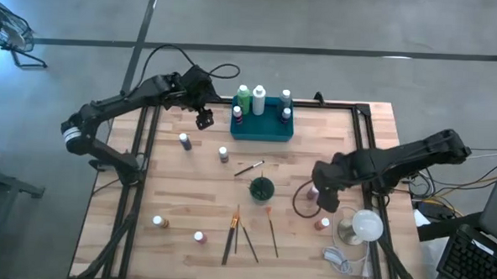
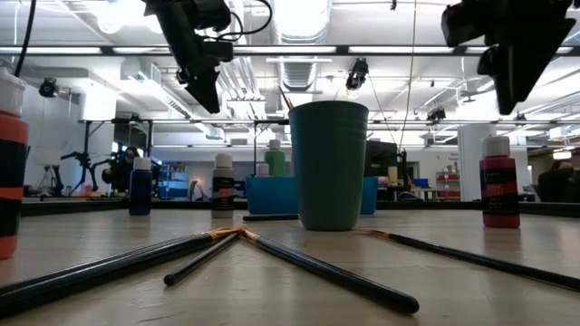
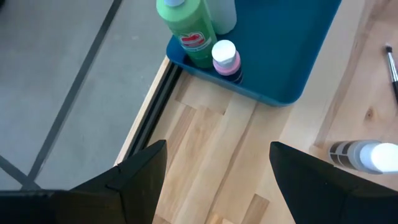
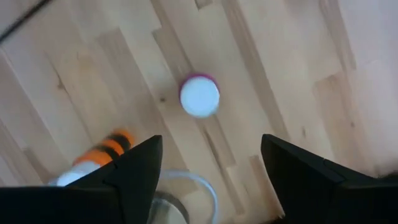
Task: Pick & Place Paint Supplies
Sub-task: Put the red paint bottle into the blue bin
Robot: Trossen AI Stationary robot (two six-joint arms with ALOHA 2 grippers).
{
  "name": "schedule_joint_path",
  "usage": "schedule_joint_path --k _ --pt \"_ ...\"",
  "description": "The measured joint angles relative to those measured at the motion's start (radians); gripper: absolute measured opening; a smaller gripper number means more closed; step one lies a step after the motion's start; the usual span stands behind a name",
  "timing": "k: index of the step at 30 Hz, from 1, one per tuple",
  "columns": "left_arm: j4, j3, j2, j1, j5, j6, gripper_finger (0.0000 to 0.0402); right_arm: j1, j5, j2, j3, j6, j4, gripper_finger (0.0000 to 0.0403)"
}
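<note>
1. the left gripper hangs above bare wood just beside the near-left corner of the teal tray, jaws apart and holding nothing.
2. in the tray stand a green bottle, a taller white bottle, a small pink-capped bottle and two dark blue bottles at its right end.
3. the right gripper is above the right side of the table, jaws apart and empty, over a maroon bottle that stands upright with its white cap facing up.
4. an orange-banded bottle stands near it, beside a white globe lamp at the table's right edge; the arm partly covers the maroon bottle from above.
5. the dark green cup stands mid-table, between both grippers; in the low view it blocks the middle of the tray.
6. a single brush lies between cup and tray; four more paintbrushes lie fanned near the front edge.
7. loose bottles: a dark blue one and a brown one left of centre, two more near the front-left.
</note>
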Motion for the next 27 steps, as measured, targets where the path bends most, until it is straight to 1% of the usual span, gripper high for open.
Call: schedule_joint_path --k 5,8,11,20,27 --pt "-0.001 0.000 0.000 0.000 0.000 0.000 0.0289 0.007 0.020 0.000 -0.043 0.010 0.099 0.0287" --pt "-0.001 0.000 0.000 0.000 0.000 0.010 0.0289 -0.005 0.047 0.004 -0.058 0.010 0.105 0.0290" --pt "-0.001 0.000 0.000 0.000 -0.001 0.012 0.0289 -0.018 0.047 0.020 -0.065 0.014 0.108 0.0287" --pt "-0.004 0.000 0.000 0.000 -0.001 0.018 0.0289 -0.018 0.044 0.131 -0.049 -0.014 0.116 0.0270" --pt "-0.009 0.000 0.000 0.000 -0.001 0.018 0.0289 -0.017 0.032 0.196 -0.048 -0.024 0.117 0.0280"
